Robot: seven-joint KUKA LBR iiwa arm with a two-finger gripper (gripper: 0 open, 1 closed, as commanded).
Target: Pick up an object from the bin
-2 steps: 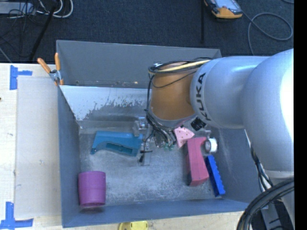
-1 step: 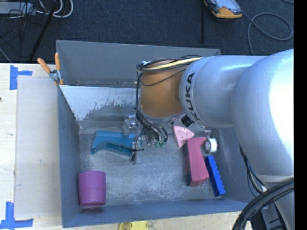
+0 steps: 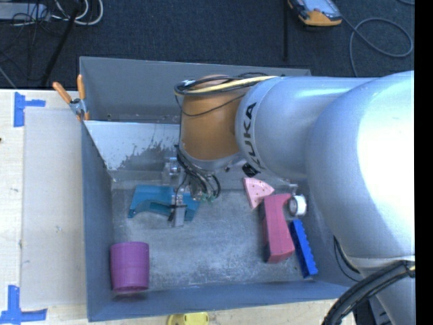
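Dark carpet (image 3: 169, 19) covers the floor from 10 to 2 o'clock. Pale cables (image 3: 80, 4) lie tangled at 11 o'clock. An orange-edged device (image 3: 314, 7) (screen facing up) rests at 1 o'clock.

Gripper (image 3: 178, 208) low over flat teal plastic piece (image 3: 150, 200), left-middle of grey metal bin (image 3: 97, 235). Purple cylinder (image 3: 130, 266) front left; pink block (image 3: 277, 227) right.

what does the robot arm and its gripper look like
The arm is fat, rounded silver-grey links, with KUKA in black letters near the wrist. An orange-brown cover wraps the wrist, thin dark cables looping over its top. Below it is a small dark metal gripper with thin wires.
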